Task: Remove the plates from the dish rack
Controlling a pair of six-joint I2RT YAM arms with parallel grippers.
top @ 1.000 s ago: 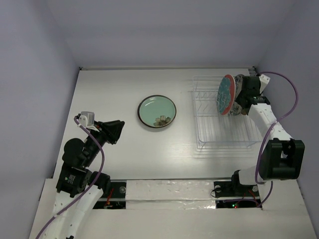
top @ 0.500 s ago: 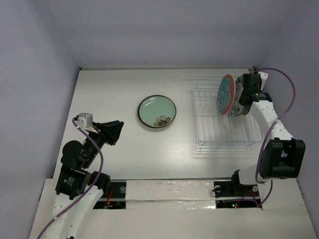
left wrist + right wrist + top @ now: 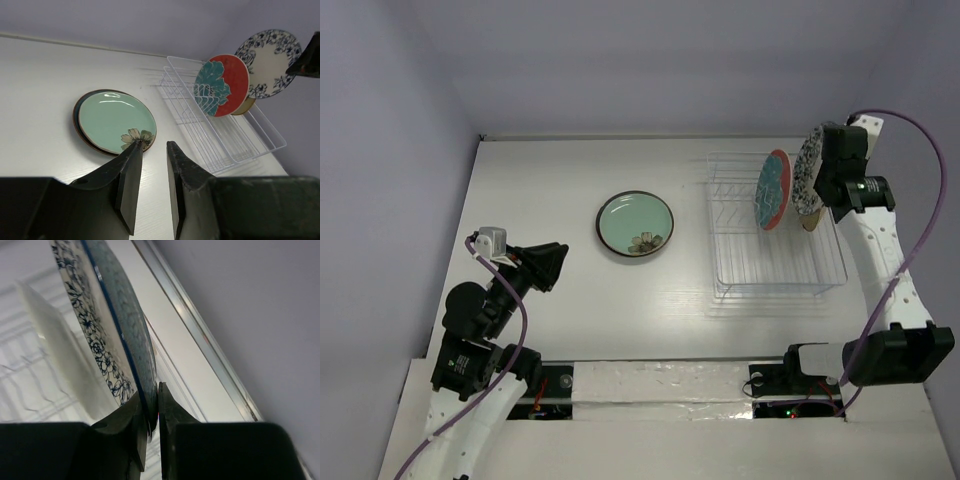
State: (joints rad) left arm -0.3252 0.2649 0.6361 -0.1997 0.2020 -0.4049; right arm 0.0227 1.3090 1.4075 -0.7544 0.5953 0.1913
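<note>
The white plate with the blue patterned rim is being held on edge just above the dish rack, clamped at its rim by the right pincer, probably so that it clears the wire slots. The red-and-teal plate and the cream plate are being propped upright by the rack. The mint plate is lying stacked on the dark teal plate on the worktop. The left pincer is being held slightly apart, empty.
</note>
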